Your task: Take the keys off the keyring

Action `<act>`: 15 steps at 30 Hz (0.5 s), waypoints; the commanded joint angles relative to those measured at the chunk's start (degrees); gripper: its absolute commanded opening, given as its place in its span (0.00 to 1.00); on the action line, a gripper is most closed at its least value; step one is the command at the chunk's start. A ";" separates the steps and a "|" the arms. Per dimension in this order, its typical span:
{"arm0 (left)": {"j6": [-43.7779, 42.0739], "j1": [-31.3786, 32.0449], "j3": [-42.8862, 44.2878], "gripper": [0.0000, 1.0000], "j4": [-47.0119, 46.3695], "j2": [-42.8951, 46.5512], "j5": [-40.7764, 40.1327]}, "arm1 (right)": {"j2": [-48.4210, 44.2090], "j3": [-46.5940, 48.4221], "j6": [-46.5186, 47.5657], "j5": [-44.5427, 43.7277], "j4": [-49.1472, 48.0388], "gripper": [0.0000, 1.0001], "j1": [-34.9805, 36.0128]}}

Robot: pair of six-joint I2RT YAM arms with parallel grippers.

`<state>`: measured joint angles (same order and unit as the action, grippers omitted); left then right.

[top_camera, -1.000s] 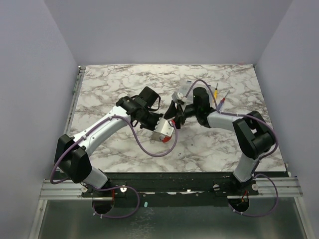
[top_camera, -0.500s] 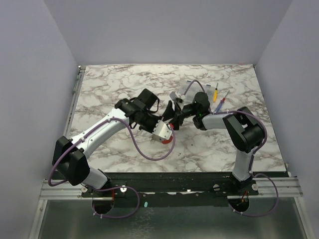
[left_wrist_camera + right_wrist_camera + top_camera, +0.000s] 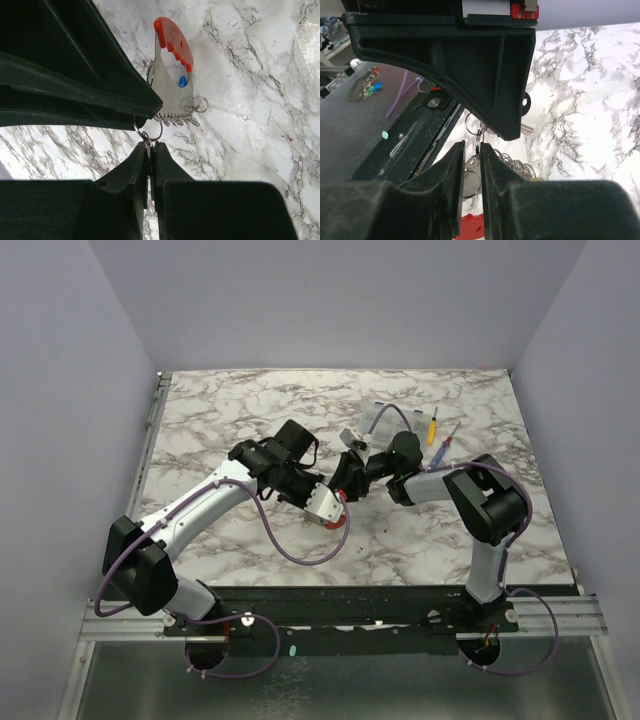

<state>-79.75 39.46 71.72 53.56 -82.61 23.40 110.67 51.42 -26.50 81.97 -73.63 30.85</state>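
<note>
Both arms meet mid-tabletop over the white, grey-veined marble tabletop [image 3: 230, 410]. Left hand [image 3: 151, 148]: fingers pressed together, clamped on a thin piece of the bunch of tiny silvery metal keys [image 3: 148, 146]. That piece links to a thin wire keyring [image 3: 148, 131] that runs under the right hand's tip. Right hand [image 3: 472, 150]: fingers nearly together with a ring edge-on in the narrow gap; can't tell if it's actually pinched. Just past the fingertips is a flat silvery metal plate with a red plastic edge [image 3: 172, 82], small rings at its corner. A yellow-handled screwdriver [image 3: 432, 426] lies well apart, far right.
</note>
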 commanded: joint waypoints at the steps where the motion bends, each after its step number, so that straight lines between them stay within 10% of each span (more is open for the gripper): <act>1: -0.17 0.17 -1.36 0.00 -0.21 2.68 -0.54 | -0.30 -1.05 2.58 0.67 1.00 0.19 0.17; 8: 1.05 0.16 -2.97 0.00 -1.28 3.63 -0.37 | -6.45 1.13 26.69 -4.61 31.73 0.01 0.18; 15: 1.84 0.20 -6.71 0.00 -3.19 3.94 -0.51 | -7.67 -0.37 21.72 -5.22 28.86 0.01 0.26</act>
<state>-78.72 39.48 67.48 51.57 -80.20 22.90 103.57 51.48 -4.03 78.43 -46.52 30.94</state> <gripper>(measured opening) 0.105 0.015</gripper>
